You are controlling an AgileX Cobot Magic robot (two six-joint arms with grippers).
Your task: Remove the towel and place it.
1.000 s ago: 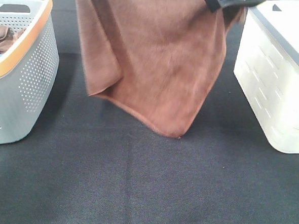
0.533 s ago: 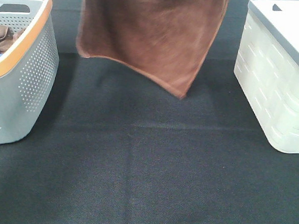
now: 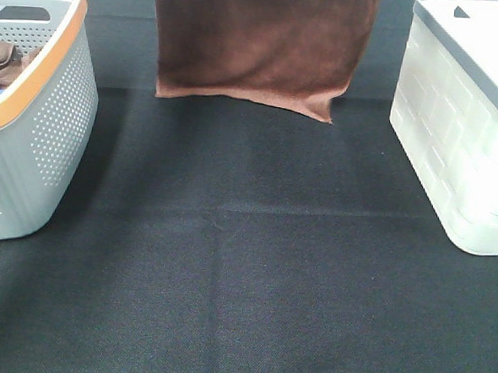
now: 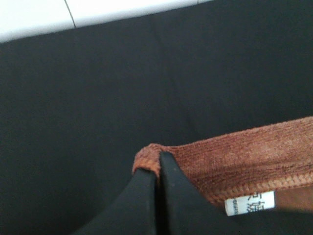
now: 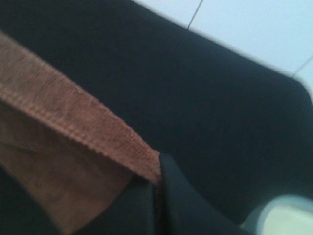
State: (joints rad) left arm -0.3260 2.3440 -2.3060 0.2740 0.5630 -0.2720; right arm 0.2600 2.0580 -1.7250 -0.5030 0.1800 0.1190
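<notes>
Holding brown towel [image 3: 262, 44] up over black tablecloth [image 3: 243, 279], left gripper [image 4: 157, 157] pinched on one corner, right gripper [image 5: 159, 166] on the other (both clamped tight)

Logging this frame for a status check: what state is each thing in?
Brown towel: hanging spread, held by two top corners.
Left end effector: shut on one towel corner.
Right end effector: shut on the other corner.
Grey basket: open-topped, cloth inside.
White bin: open-topped.

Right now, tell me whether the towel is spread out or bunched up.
Spread out. The towel hangs as one flat sheet, with the left tool and right tool each pinching a corner.
</notes>
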